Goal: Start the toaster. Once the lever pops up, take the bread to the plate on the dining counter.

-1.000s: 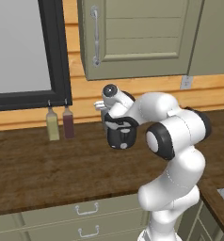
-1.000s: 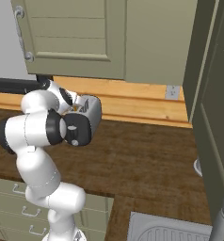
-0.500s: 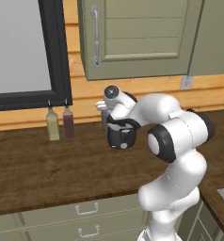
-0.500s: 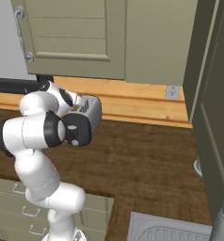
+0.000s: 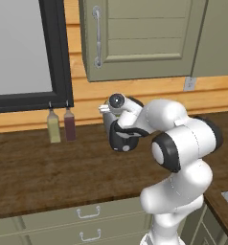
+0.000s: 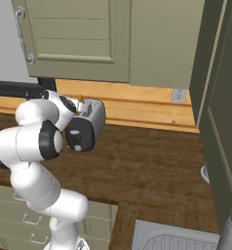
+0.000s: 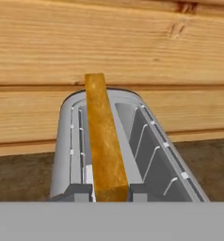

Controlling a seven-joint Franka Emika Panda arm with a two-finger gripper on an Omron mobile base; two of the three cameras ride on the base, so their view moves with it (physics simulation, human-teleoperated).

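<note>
Over the last sec the arm has moved visibly over the small rounded silver-grey metal toaster (image 6: 91, 122). The thin bread slice (image 7: 103, 146), golden-orange crust edge up, stands in the left slot, tilted toward 11 o'clock; the right slot, w/ wire guides, is bare. Bread judged ready for lifting. The gripper (image 5: 117, 125) is seen above the toaster; grip can't be told. A dark-brown wood-grain countertop (image 6: 152, 166) lies beneath, pale plank wall (image 7: 132, 42) at 12 o'clock.
</note>
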